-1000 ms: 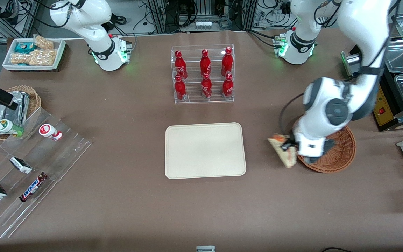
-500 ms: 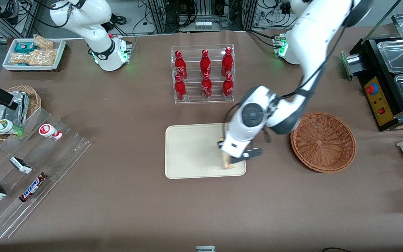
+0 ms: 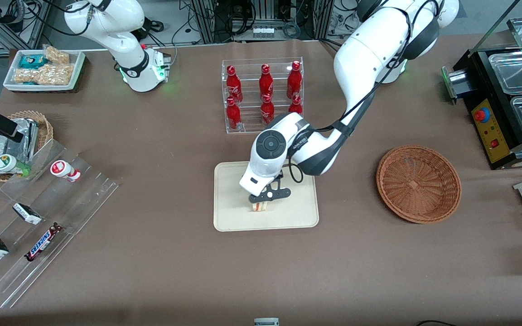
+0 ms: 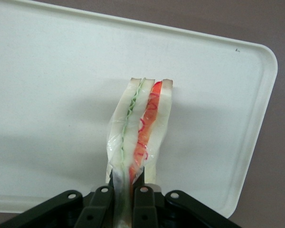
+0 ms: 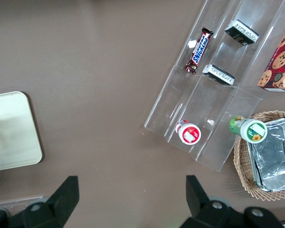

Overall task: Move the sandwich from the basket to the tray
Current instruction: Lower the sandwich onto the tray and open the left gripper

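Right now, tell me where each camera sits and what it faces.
Front view: high, looking down the table toward both arm bases; shows the working arm with its claw shut on the sandwich over the tray, the empty basket toward the working arm's end.
Left wrist view: on the working arm, looking down past its fingers at the sandwich over the tray.
Right wrist view: on the parked arm, looking down at the clear racks.
All three views show the tray.

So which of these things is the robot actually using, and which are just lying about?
In use: sandwich, shut in the gripper over the tray; tray.
Lying about: cola bottles, Snickers bar, foil packets, snack bin.
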`<action>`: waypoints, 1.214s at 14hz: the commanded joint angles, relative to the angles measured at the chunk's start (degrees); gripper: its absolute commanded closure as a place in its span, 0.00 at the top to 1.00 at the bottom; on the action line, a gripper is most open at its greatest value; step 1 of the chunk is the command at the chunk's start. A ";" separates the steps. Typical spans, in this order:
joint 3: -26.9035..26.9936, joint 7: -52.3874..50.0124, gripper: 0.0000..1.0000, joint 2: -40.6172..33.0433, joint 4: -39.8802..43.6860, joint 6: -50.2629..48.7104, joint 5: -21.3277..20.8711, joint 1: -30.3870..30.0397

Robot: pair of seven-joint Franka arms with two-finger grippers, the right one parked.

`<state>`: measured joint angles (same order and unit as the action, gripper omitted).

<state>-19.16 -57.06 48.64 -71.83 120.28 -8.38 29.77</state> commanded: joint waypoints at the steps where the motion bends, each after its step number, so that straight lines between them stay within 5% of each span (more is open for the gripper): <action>1: 0.62 -0.06 0.04 1.37 2.40 -1.98 -2.76 1.00; 4: 0.62 -0.06 0.07 1.63 1.26 -2.51 -3.31 1.00; 6: 0.62 -0.59 0.21 1.46 0.46 -2.25 -3.22 0.91; 8: 0.62 -1.73 1.00 1.11 0.46 -2.33 -3.31 1.00; 17: 1.31 -2.17 1.00 -13.56 0.29 -15.23 -3.57 -0.76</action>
<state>-18.82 -58.52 38.78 -69.65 108.94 -10.82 29.52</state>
